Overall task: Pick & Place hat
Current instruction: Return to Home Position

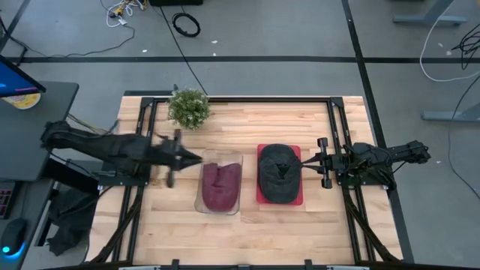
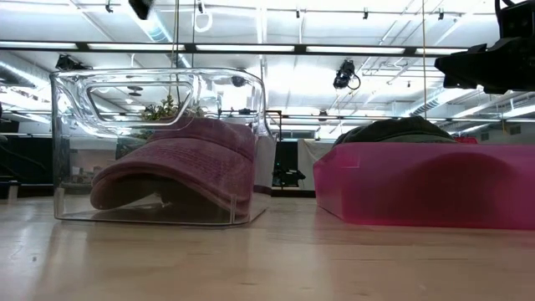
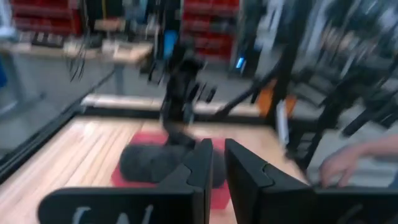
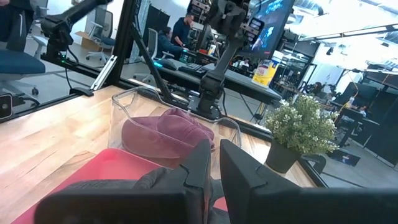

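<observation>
The wooden table [image 1: 255, 232] fills the middle of the high view, framed by dark rails along its left, right and rear edges. The left arm reaches in over the left edge, and the left gripper [image 1: 174, 157] [image 3: 217, 149] hangs above the boards just beside the left wall of the transparent bin [image 1: 221, 154] [image 2: 67, 125]. Its fingers are drawn together with only a sliver between them and hold nothing. The right arm lies over the right edge. The right gripper [image 1: 321, 161] [image 4: 214, 149] is held high just beside the right wall of the red bin [image 1: 297, 150] [image 2: 418, 184], its fingers likewise closed on nothing. The two bins stand side by side at the table's centre, near each other but apart, with a narrow strip of bare wood between them. The transparent bin is on the left and holds the red cap [image 1: 220, 186] [image 2: 184, 159], which lies crown up on the bin's floor, its brim toward the front edge. The red bin is on the right and holds the black cap [image 1: 276, 172] [image 2: 393, 130], whose crown rises above the bin's rim. A broad band of bare boards runs along the whole front edge, and more open wood lies behind the bins toward the rear right corner. A small potted plant [image 1: 188, 109] [image 4: 298, 127] stands upright at the rear edge, near the rear left corner, well apart from both bins.
</observation>
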Robot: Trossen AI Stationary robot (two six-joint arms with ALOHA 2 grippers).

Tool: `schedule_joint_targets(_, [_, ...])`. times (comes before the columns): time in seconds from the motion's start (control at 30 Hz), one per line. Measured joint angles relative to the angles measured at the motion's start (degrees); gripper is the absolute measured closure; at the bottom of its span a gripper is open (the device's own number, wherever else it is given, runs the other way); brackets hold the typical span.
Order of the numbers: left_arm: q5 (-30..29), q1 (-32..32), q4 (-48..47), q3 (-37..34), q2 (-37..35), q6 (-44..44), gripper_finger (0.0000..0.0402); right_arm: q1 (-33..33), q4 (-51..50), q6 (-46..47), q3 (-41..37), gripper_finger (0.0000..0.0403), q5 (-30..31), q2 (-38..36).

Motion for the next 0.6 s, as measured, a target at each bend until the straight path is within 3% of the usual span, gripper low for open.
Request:
schedule_joint_targets(0.27, [0.0, -5.22, 6.31, -13.62, -24.04, 3.14, 0.0358, -0.02, 0.0, 0.02, 0.0, 0.0364, 0.0, 0.0])
schedule_joint_targets(0.6, [0.0, -7.41, 1.04, -18.86, -41.61, 5.76, 0.0358, -0.02, 0.0, 0.0, 0.0, 0.0364, 0.0, 0.0])
